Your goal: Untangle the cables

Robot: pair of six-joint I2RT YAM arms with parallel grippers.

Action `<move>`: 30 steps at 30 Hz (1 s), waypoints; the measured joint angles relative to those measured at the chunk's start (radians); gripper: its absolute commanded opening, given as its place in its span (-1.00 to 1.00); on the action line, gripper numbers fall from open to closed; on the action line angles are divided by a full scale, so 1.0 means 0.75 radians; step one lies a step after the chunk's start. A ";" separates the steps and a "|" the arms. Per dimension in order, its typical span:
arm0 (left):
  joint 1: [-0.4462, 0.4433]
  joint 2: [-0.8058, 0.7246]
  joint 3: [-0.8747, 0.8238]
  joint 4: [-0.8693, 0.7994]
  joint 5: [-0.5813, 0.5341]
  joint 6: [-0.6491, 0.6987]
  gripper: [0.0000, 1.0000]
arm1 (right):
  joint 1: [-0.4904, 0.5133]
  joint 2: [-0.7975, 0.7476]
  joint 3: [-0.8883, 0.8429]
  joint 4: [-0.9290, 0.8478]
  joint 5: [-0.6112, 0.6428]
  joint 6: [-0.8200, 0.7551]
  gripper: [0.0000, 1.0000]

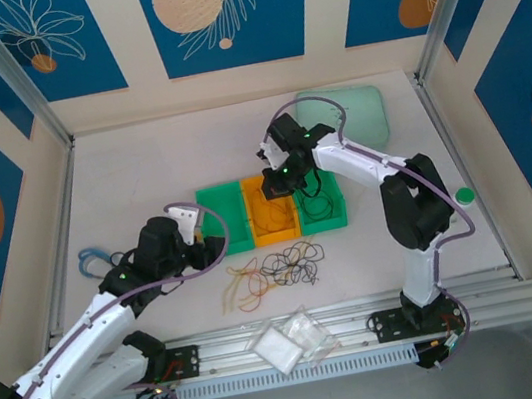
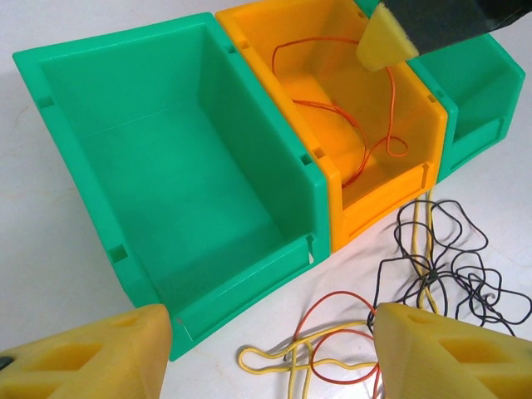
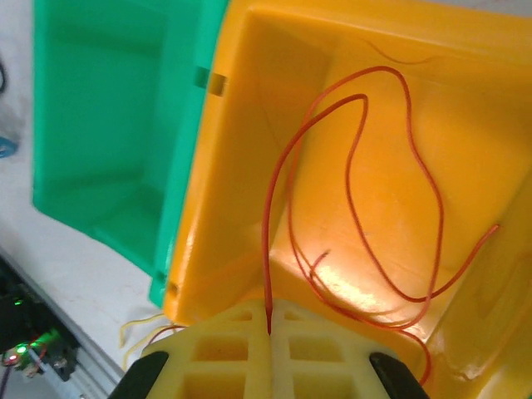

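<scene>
One orange cable (image 3: 357, 166) pinched between pressed-together right tool (image 3: 270, 328), hanging into orange bin (image 3: 241, 100). Tangle (image 1: 279, 268) of black, yellow and orange strands on counter (image 1: 131, 180), fronting three bins: two green bins (image 2: 166, 166), one orange. Left tool (image 2: 270, 337) spread, holding nothing, above tangle.

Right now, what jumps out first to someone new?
The right gripper is shut on an orange cable dangling into the orange bin, the middle of three bins in a row. In front of the bins, a tangle of black, yellow and orange cables lies on the table, with the open left gripper facing it.
</scene>
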 measured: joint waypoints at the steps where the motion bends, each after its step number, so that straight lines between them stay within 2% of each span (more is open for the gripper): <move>1: 0.000 0.000 0.000 -0.001 0.000 0.000 0.30 | 0.005 0.014 0.010 -0.003 0.011 -0.004 -1.00; 5: 0.000 0.000 0.000 -0.002 0.000 0.000 0.30 | 0.022 0.066 0.053 -0.005 0.034 -0.018 -0.99; 9: 0.000 0.000 0.000 -0.006 0.000 0.000 0.27 | 0.040 0.096 0.089 -0.006 0.034 -0.031 -0.76; 13: 0.000 0.003 0.000 -0.028 -0.006 0.000 0.23 | 0.047 0.100 0.095 -0.009 0.034 -0.042 -0.63; 14: 0.000 0.004 0.000 -0.036 -0.009 0.000 0.20 | 0.047 0.100 0.095 -0.010 0.034 -0.044 -0.61; 18: 0.000 0.026 0.001 -0.070 -0.011 0.004 -0.22 | 0.045 0.099 0.094 -0.011 0.029 -0.047 -0.58; 23: 0.000 0.055 0.005 -0.111 -0.007 0.016 -0.22 | 0.032 0.045 0.049 -0.006 0.014 -0.047 -0.47; 30: -0.002 0.065 0.007 -0.146 0.070 0.015 -0.22 | -0.005 -0.189 -0.052 -0.002 -0.007 -0.041 -0.42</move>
